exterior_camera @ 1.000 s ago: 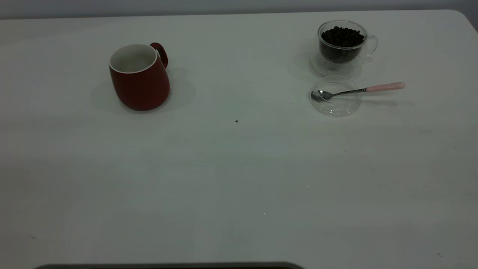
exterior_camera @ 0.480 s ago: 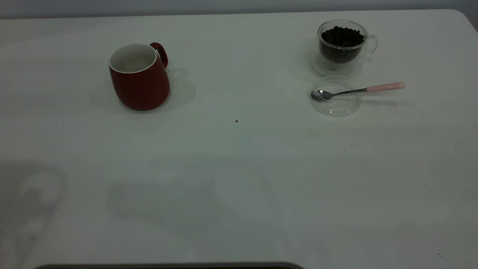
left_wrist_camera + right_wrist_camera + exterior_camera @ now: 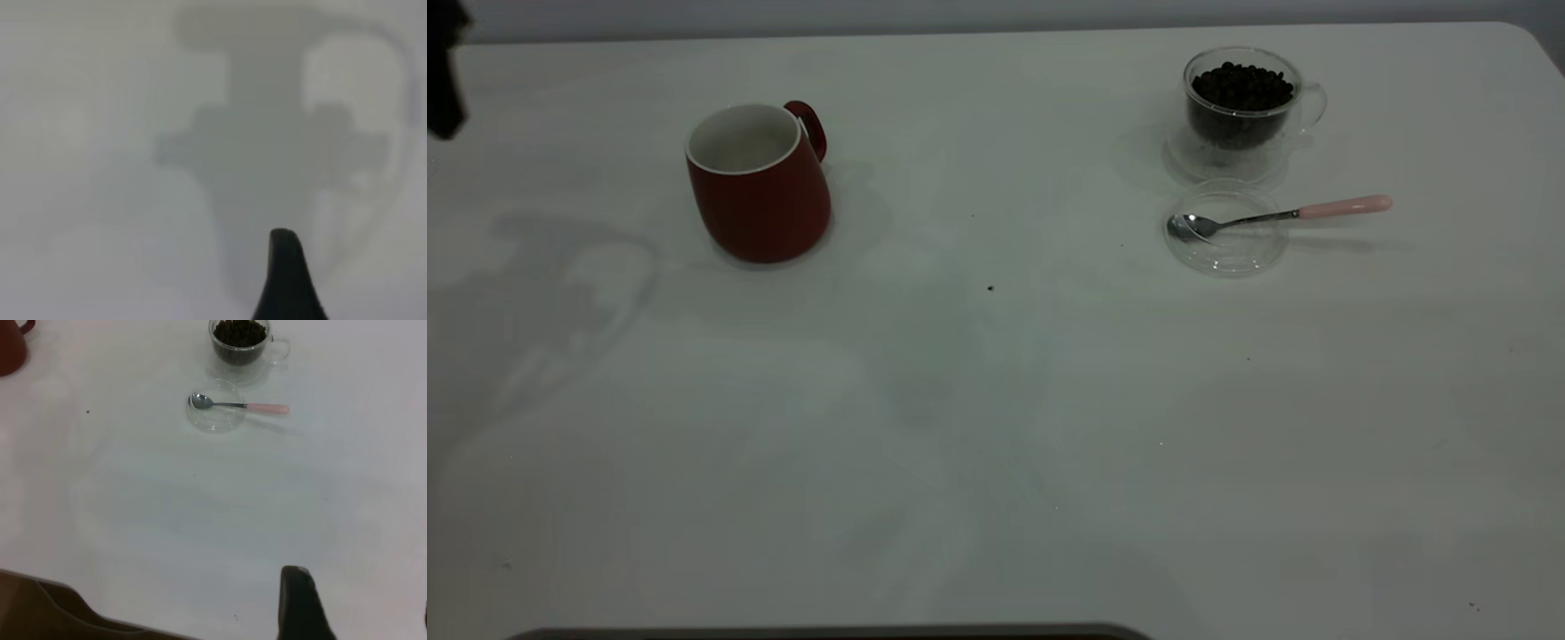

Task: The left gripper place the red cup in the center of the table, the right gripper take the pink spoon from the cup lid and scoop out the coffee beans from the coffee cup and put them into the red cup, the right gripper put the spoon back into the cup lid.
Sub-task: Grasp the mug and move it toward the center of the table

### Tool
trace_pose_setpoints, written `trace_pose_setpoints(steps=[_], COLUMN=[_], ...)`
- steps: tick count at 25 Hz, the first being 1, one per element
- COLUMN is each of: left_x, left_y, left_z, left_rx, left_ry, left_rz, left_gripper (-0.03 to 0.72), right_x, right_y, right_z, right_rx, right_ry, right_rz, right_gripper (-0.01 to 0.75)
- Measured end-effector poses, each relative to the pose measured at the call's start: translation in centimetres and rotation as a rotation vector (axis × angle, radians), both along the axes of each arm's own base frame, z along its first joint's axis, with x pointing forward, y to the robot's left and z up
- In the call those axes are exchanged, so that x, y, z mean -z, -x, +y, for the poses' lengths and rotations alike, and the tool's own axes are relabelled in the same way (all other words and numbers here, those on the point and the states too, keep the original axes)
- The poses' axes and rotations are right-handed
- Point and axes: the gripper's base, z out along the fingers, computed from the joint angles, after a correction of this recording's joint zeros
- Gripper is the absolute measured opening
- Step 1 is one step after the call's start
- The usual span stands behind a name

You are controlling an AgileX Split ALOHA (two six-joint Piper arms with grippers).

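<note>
left gripper [image 3: 443,71] at the table's [image 3: 996,444] far-left edge, state cannot be told. dark red ceramic cup [image 3: 758,182], white inside, stands upright left of centre. clear glass coffee cup [image 3: 1240,107] of dark coffee beans [image 3: 1242,87] at right; pink-handled metal spoon [image 3: 1280,216] across clear round lid [image 3: 1227,233].

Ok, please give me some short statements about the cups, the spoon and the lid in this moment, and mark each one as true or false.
1. The red cup stands upright on the table. True.
2. The pink spoon lies inside the red cup. False: its bowl rests in the cup lid.
3. The coffee beans are in the coffee cup. True.
4. The left gripper holds the red cup. False: nothing touches the cup.
5. The cup lid covers the coffee cup. False: it lies on the table beside it.
</note>
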Motion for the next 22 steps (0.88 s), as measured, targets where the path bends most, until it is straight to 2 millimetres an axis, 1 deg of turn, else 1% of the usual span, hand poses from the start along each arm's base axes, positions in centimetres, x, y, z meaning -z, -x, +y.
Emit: trace_pose_setpoints(steps=[1,3,4,7,11,13,16,18,22], left_x=[0.8,1.8,2.7,4.3,6.8,7.9,9.3,9.9,10.0], left_y=[-1.0,-3.0,-3.8,-6.3,-8.8,-9.4,-9.5,-9.4,-9.1], left_z=[-0.1,-0.3,-0.5,-1.3,-3.0,-4.3,-6.0,-6.9,-8.0], left_rx=[0.036,0.122,0.181,0.365,0.632,0.784,0.992,1.078,1.198], left_ry=[-0.005,-0.025,-0.037,-0.074,-0.13,-0.16,-0.185,-0.159,-0.069], left_rz=[0.009,0.013,0.029,0.042,0.042,0.047,0.064,0.06,0.027], left_gripper=[0.587,0.587,0.587,0.587,0.587,0.587,0.587,0.587,0.587], right_x=[0.0,0.0,0.0,0.0,0.0,0.0,0.0,0.0,0.0], right_y=[0.0,0.0,0.0,0.0,0.0,0.0,0.0,0.0,0.0], right_z=[0.0,0.0,0.0,0.0,0.0,0.0,0.0,0.0,0.0], right_rx=[0.0,0.0,0.0,0.0,0.0,0.0,0.0,0.0,0.0], right_ry=[0.0,0.0,0.0,0.0,0.0,0.0,0.0,0.0,0.0], right_rz=[0.0,0.0,0.0,0.0,0.0,0.0,0.0,0.0,0.0], right_gripper=[0.473,0.473,0.473,0.473,0.473,0.473,0.473,0.473,0.473])
